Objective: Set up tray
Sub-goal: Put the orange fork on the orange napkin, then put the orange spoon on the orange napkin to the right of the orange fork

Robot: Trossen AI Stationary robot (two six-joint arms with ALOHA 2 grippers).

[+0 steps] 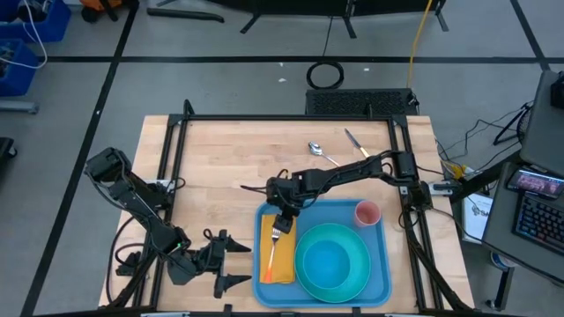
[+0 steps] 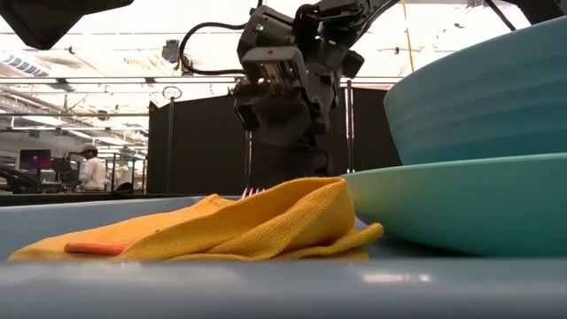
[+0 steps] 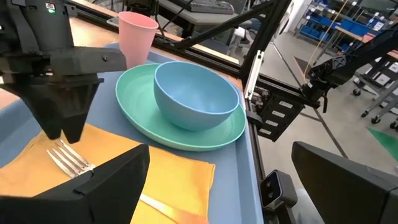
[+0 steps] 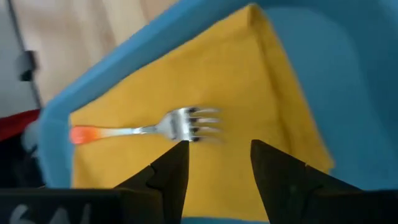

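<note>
tray (image 1: 381, 280): blue, near edge of counter (image 1: 220, 167), right of centre. holds orange napkin (image 1: 280, 251) on its left side, teal plate (image 1: 333, 264) w/ blue bowl (image 1: 328, 259) in the middle, pink cup (image 1: 367, 213) at far right corner.

fork (image 1: 274, 242): lies flat on napkin, tines toward far side, orange handle toward you.

right gripper (image 4: 219, 149): just over the fork tines, jaws part open, nothing held; fork sits free between and past the tips.

left gripper (image 1: 227, 261): parked off tray's left, jaws wide, empty.

spoon (image 1: 321, 152) & knife (image 1: 355, 143): on bare counter beyond the tray.

step, i judge: fork placing done, release stage. next: you lift right arm clear w/o dragging napkin, then go for spoon or knife.
</note>
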